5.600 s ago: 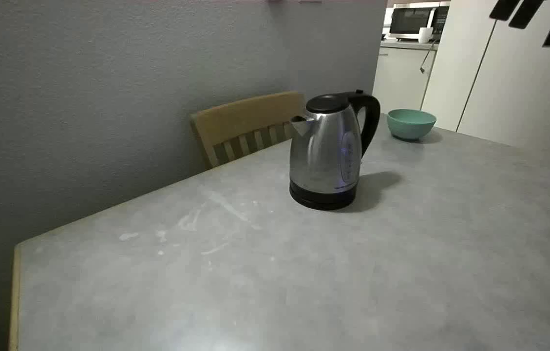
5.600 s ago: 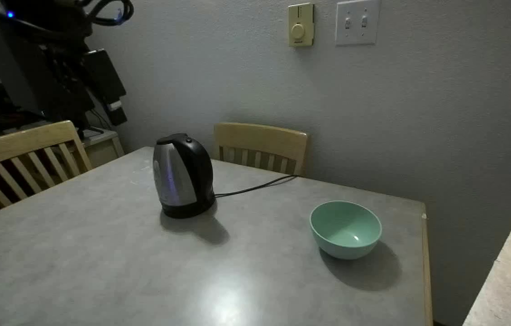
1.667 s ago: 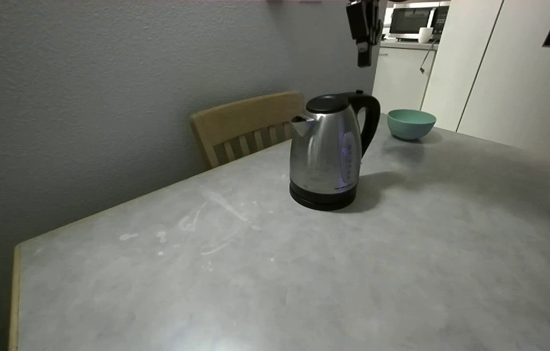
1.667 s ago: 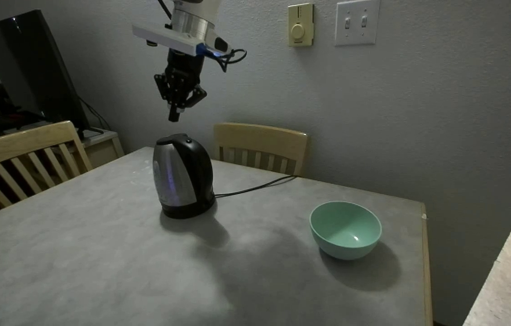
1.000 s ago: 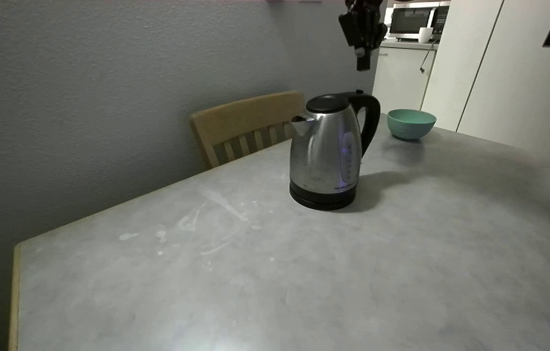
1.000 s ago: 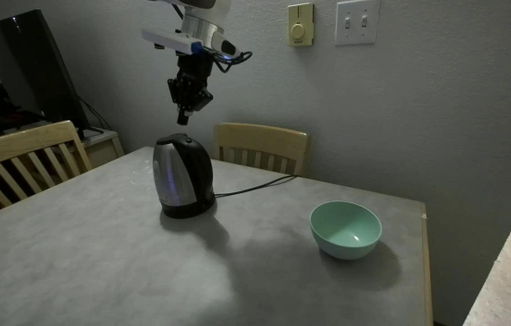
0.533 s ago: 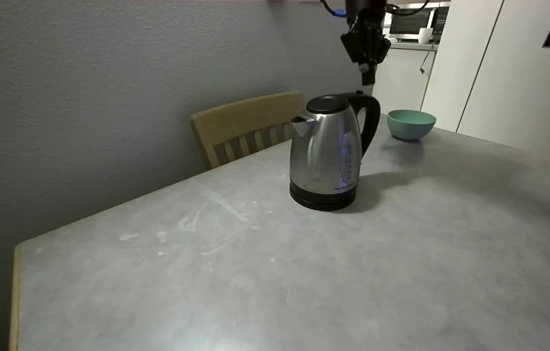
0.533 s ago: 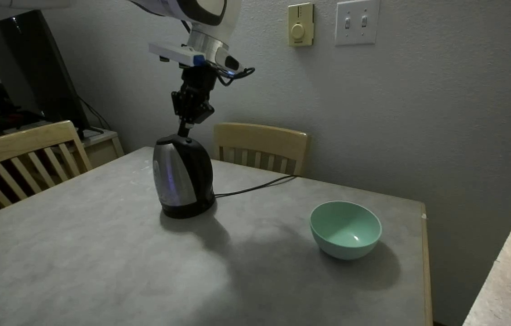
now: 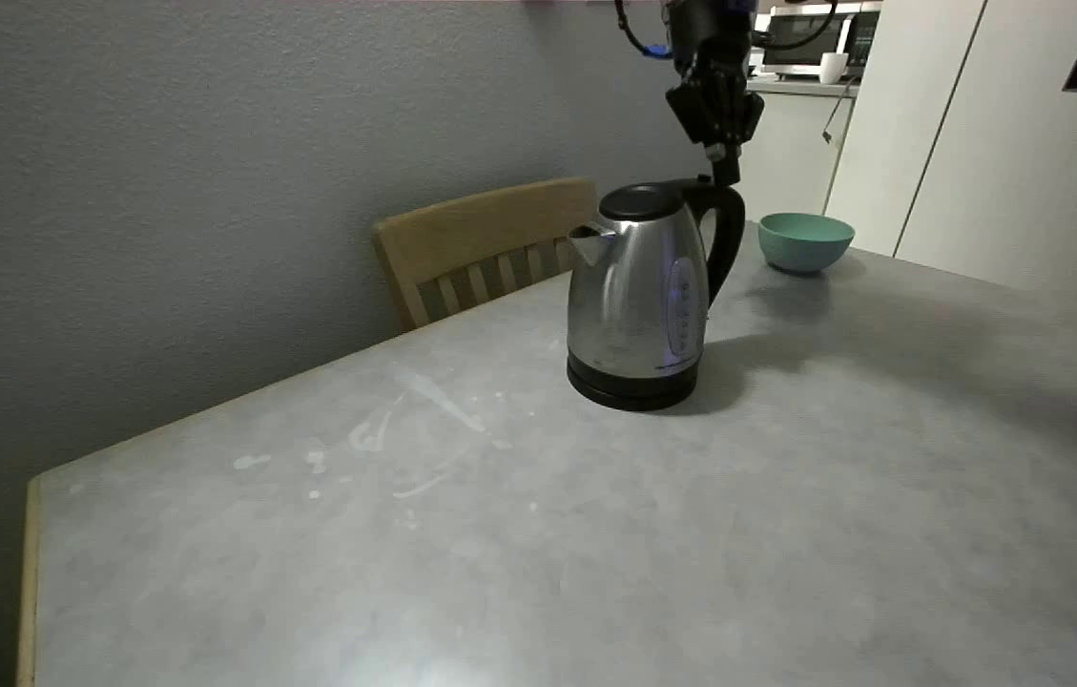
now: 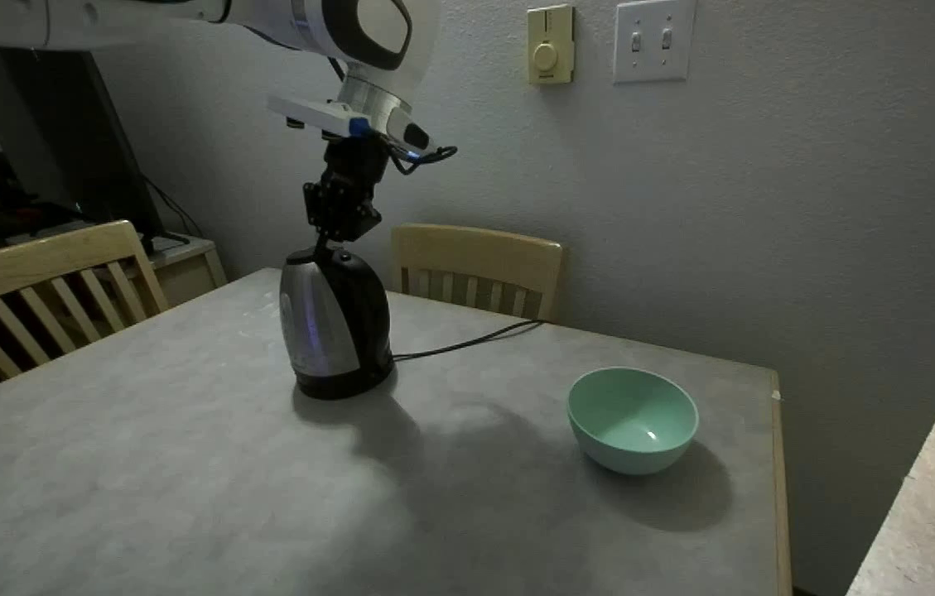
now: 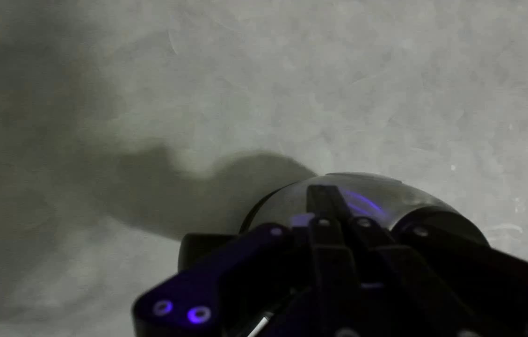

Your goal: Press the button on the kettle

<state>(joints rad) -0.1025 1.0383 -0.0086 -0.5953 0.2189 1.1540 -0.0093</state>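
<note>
While the tool [image 9: 727, 173], closed, empty, stands over the kettle [image 10: 320, 327], table [image 10: 144, 472] spreads wide, bowl [image 10: 633, 460] near an edge [image 10: 779, 472].

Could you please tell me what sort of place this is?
Probably a home dining area or kitchen: a grey wood-edged table, pale slatted wooden chairs and a dark-fronted microwave beyond.

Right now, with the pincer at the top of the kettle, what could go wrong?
The pincer might miss: in an exterior view its tip shows to one side of the button, and contact is hard to tell. A crooked push could slide or topple the kettle, standing on the table. If it slides, it may tug its cord.
</note>
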